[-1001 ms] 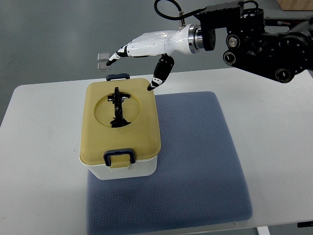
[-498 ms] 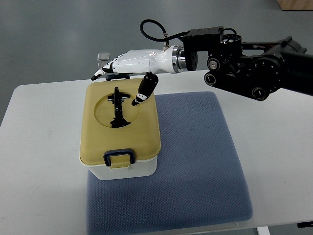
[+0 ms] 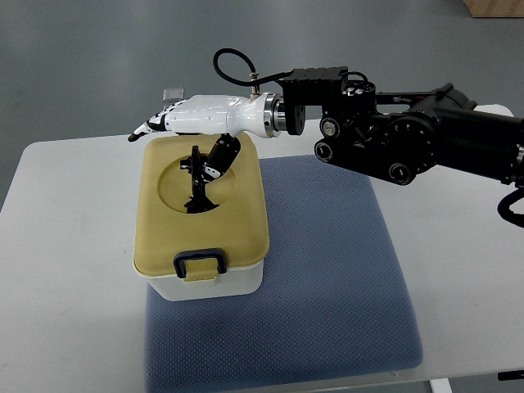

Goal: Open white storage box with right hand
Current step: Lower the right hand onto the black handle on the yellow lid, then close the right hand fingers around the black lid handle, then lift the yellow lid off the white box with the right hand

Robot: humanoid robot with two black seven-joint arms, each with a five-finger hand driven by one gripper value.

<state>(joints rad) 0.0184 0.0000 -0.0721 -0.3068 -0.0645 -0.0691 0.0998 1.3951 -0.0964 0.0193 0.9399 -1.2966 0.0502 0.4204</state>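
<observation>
A white storage box point(image 3: 214, 281) with a tan lid point(image 3: 242, 214) stands on the left part of a blue mat point(image 3: 327, 270). The lid has a round recess with a black handle point(image 3: 197, 178) in it and a blue latch point(image 3: 200, 259) at the near edge. My right hand point(image 3: 182, 136), white with black fingertips, reaches in from the right over the lid's far edge. Its fingers are spread and hold nothing. The thumb point(image 3: 218, 158) hangs down right beside the black handle. The far latch is hidden under the hand.
The mat lies on a white table point(image 3: 65, 246). My right arm's black forearm point(image 3: 401, 139) stretches across the far right of the table. A small clear object point(image 3: 173, 93) shows on the grey floor behind the hand.
My right hand has moved left and lower, from beyond the box's far right corner to over the lid's far edge. The thumb has come to the black handle.
</observation>
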